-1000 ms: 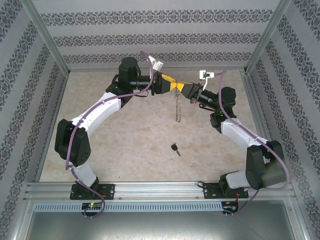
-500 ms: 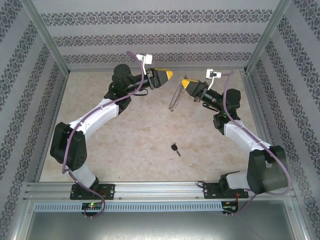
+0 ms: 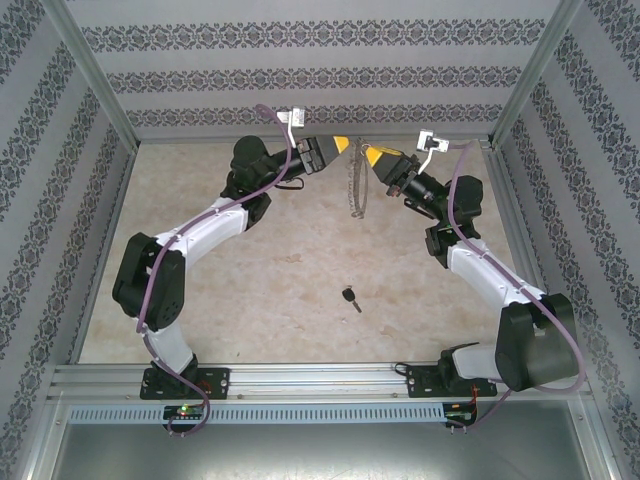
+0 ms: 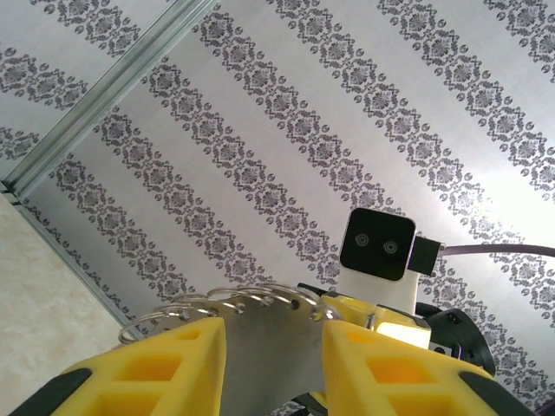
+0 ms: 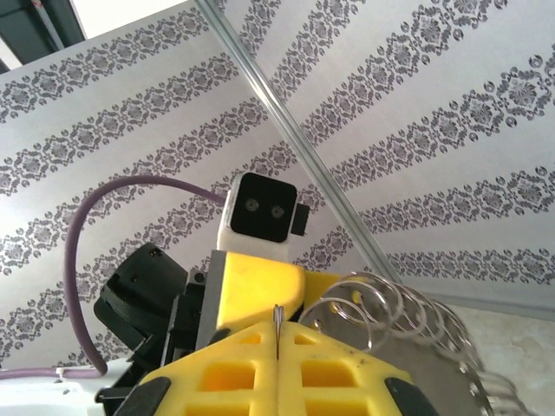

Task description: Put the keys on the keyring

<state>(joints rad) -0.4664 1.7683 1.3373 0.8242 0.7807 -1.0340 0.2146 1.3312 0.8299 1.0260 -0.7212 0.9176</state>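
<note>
Seen from above: meets tip to tip high over the far part of the counter (image 3: 250, 300), at about 12 o'clock, with the left fingers (image 3: 337, 147) pointing in from 9 o'clock and the right fingers (image 3: 367, 154) from 3 o'clock.

Grips the keyring (image 3: 355, 190) by its top edge with the right fingers (image 5: 286, 342), pressed fully together on a thin sliver of metal. Lets the rest of the hoop hang edge-on toward 6 o'clock, jagged fringe and all, clear of the counter. Shows the hoop's stacked silver loops (image 5: 390, 299) fanning out toward 3 o'clock just beside those yellow tips.

Stays just short of the same keyring (image 4: 221, 303) with the left fingers (image 4: 165, 368), held partly apart and empty, with a flat silvery piece showing beyond the gap. Faces the other wrist's camera (image 4: 377, 245) just beyond, at 1 o'clock.

Leaves the key (image 3: 349, 297) lying flat on the counter, well below the keyring at 6 o'clock from it, black head up, short blade toward 5 o'clock, touched by neither arm.
</note>
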